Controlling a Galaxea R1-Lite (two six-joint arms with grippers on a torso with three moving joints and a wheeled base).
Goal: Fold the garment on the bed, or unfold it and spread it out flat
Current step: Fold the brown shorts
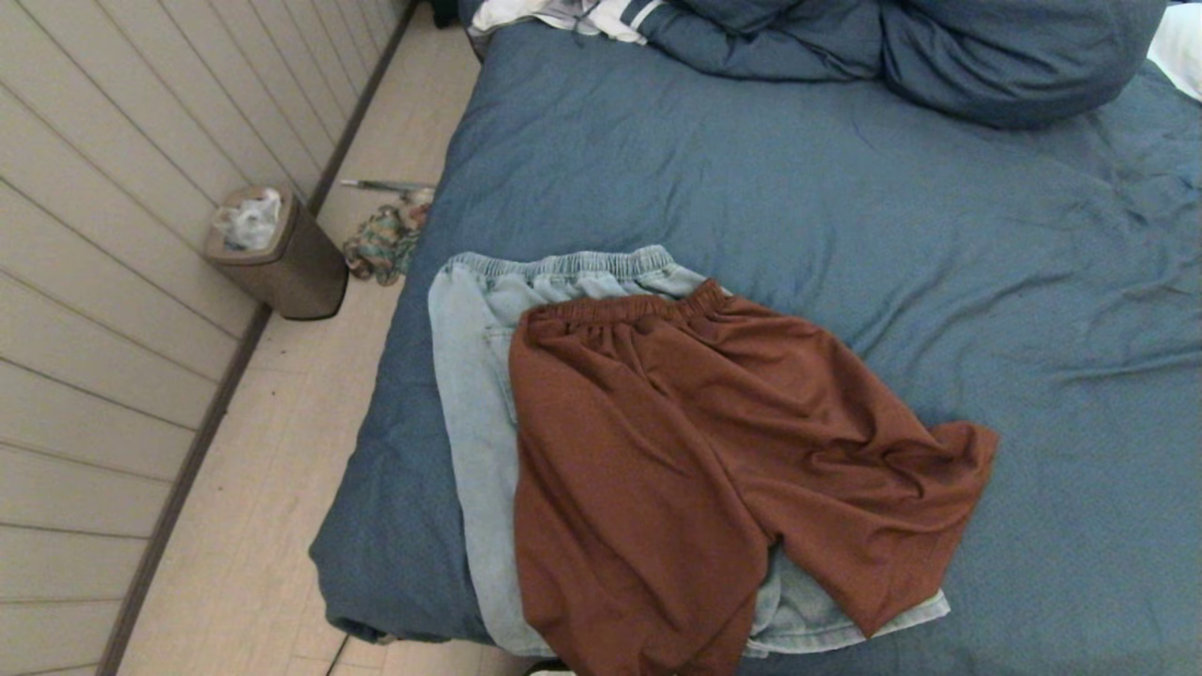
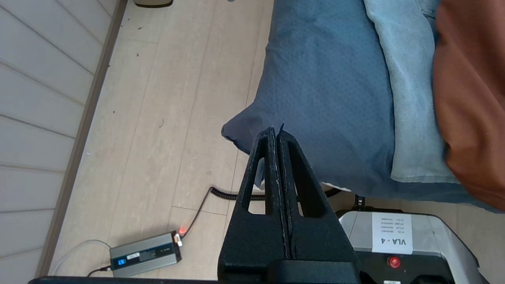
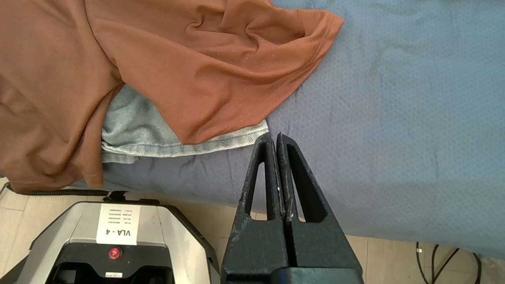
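Note:
Rust-brown shorts (image 1: 695,451) lie spread on the bed (image 1: 845,207), waistband away from me, on top of pale denim shorts (image 1: 474,376). One brown leg reaches the bed's near edge and the other fans out to the right with a rumpled hem (image 3: 315,35). My left gripper (image 2: 275,134) hangs shut and empty over the bed's near left corner (image 2: 236,132), off the clothes. My right gripper (image 3: 275,138) is shut and empty just above the bed's near edge, beside the denim hem (image 3: 221,144). Neither arm shows in the head view.
A blue duvet and pillows (image 1: 892,47) are heaped at the bed's far end. On the floor to the left stand a small bin (image 1: 277,253) and a crumpled cloth (image 1: 385,242). My base (image 2: 394,236), a charger box (image 2: 144,254) and its cable (image 2: 221,193) sit before the bed.

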